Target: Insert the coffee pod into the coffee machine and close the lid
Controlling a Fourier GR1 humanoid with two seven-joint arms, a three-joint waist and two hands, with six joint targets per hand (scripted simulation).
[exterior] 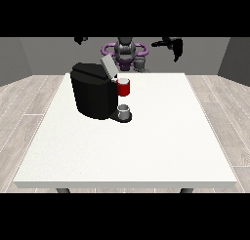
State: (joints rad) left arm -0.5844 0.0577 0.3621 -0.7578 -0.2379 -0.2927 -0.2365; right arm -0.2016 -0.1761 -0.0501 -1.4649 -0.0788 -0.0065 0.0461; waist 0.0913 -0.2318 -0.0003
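A black coffee machine [92,90] stands on the white table [146,146] at the back left. Its grey lid [107,67] is tilted up and open. A red pod holder [123,87] juts from its front at the top. Under it a small grey cup [124,111] rests on the machine's base. I cannot pick out a separate coffee pod. The hand at the view's right [176,47] hangs raised beyond the table's far edge, fingers pointing down. Only a small dark part of the hand at the view's left [80,39] shows, high above the machine.
The robot's torso [125,52] stands behind the table's far edge. The white tabletop stretches wide to the right of the machine and in front of it. Wooden floor surrounds the table.
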